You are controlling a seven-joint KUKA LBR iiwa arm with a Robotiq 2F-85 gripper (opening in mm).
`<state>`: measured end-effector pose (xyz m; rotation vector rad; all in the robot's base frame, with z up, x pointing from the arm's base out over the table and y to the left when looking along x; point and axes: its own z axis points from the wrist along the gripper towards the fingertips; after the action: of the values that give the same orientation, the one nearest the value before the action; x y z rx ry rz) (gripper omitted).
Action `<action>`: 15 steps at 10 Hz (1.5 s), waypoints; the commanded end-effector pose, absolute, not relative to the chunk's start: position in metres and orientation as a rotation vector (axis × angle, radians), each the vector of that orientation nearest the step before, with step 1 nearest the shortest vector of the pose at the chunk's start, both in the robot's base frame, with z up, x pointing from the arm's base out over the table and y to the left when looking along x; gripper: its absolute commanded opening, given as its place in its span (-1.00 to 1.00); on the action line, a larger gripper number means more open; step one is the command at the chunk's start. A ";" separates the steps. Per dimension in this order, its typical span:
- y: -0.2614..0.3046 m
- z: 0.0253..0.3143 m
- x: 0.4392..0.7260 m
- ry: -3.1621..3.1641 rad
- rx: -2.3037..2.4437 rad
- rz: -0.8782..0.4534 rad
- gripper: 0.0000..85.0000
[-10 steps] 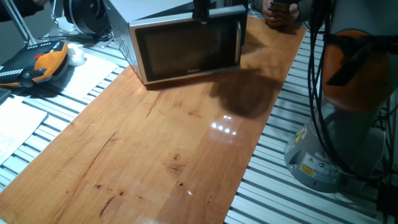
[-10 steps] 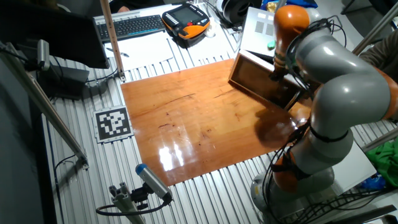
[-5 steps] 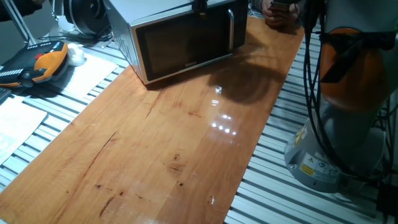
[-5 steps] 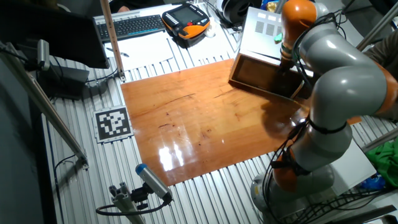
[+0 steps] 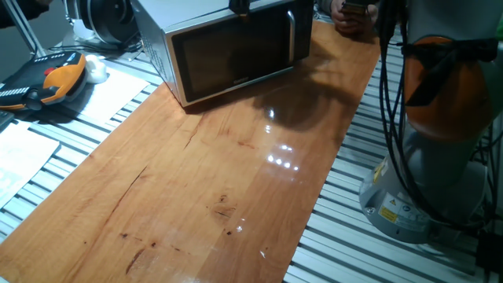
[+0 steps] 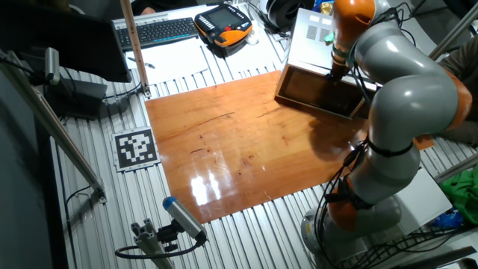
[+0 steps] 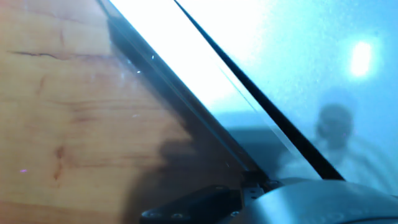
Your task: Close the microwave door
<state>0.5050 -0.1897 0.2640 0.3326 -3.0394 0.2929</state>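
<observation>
Slightly ajar now, microwave door [image 5: 236,53] sits under jaws.

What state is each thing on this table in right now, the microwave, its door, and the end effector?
Boxy silver-grey metal microwave: upright at the far end of the wooden table.
Dark glass microwave door with silver bar handle: slightly ajar, not flush with the front.
End effector: at the door's top edge; shut.
Orange and black pendant: lying beside the table.
</observation>
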 end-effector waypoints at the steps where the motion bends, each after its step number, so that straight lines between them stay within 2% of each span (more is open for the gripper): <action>1: -0.191 0.264 0.507 -3.039 0.335 0.277 -1.00; 5: -0.182 0.267 0.517 -3.034 0.299 0.165 -1.00; 8: -0.186 0.271 0.510 -3.026 0.308 0.235 -1.00; 13: -0.214 0.271 0.473 -3.036 0.371 0.371 -1.00; 15: -0.215 0.273 0.473 -3.046 0.412 0.450 -1.00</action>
<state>0.4743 -0.2144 0.2731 0.4169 -3.0534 0.4569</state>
